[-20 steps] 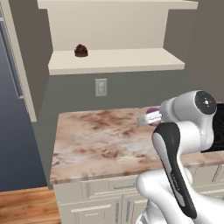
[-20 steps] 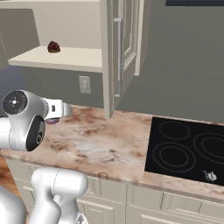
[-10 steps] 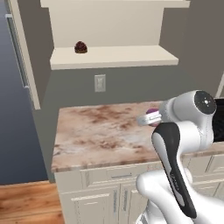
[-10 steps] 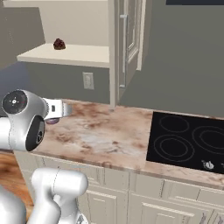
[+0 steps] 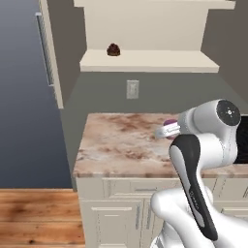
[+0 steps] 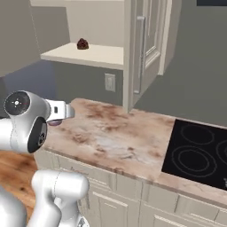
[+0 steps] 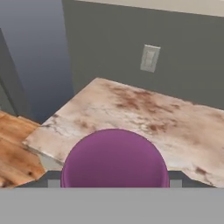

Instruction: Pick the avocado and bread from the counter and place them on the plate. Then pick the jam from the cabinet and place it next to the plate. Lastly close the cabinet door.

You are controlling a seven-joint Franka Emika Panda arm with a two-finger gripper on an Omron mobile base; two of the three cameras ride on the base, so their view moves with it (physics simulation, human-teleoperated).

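Holding the jam (image 7: pixel 114 158) between its fingers, the gripper (image 5: pixel 167 131) hangs above the counter (image 5: pixel 123 145), jaws closed on the jar's sides. In the hand view the purple jar sits right at the fingers, blocking the near part of the beige marbled top below it. Beyond the gripper, on the grey wall, is a wall outlet (image 7: pixel 150 58), straight ahead and a bit higher. Below and ahead of the gripper the stone top runs to its left edge, with wood floor (image 7: pixel 15 146) off to that side. Up and well away from the gripper, a small dark brown lump (image 5: pixel 113 49) rests on the open cabinet shelf (image 5: pixel 145 61); can't tell what it is, looks dark red-brown with a rounded top. The cabinet door (image 6: pixel 141 51) stands open, swung out, grey bar handle (image 6: pixel 140 53) facing the room, above and to the right of the gripper. Farther right on the counter is the black cooktop (image 6: pixel 197 150), well apart from the gripper. In the left base view the jar shows as a purple bit at the gripper tip, just past the white wrist.
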